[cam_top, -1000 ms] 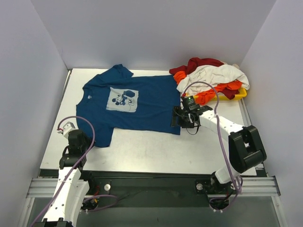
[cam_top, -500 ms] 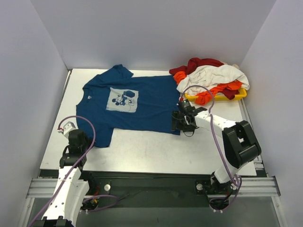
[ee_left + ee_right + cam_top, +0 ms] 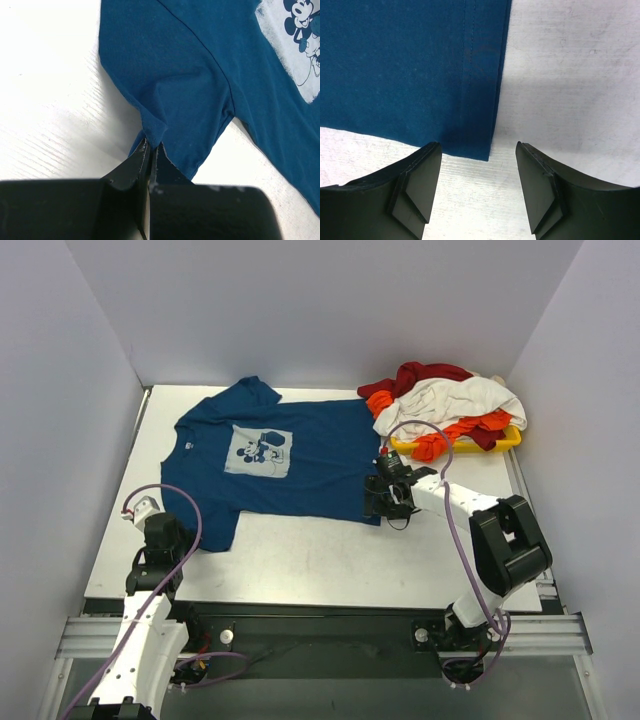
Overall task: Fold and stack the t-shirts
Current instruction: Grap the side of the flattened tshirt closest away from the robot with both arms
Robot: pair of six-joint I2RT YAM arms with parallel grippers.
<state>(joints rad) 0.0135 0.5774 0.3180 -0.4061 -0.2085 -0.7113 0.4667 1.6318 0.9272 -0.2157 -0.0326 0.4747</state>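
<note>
Top external shows no fold yet: blue t-shirt (image 3: 280, 455) flat on the bench (image 3: 300, 560), sleeve clamped in left pincer (image 3: 149, 150), hem corner between the parted right pincer (image 3: 477, 152); heaped shirts (image 3: 445, 405) beyond await.

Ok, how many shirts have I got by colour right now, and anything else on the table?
blue shirt: 1, spread flat
red shirt: 1 seen
white shirt: 1 seen
orange shirt: 1 seen
yellow tray: 1, under the last three
Total: 5 things, 4 of them shirts. The bunched cloth on the tray may hide more.
</note>
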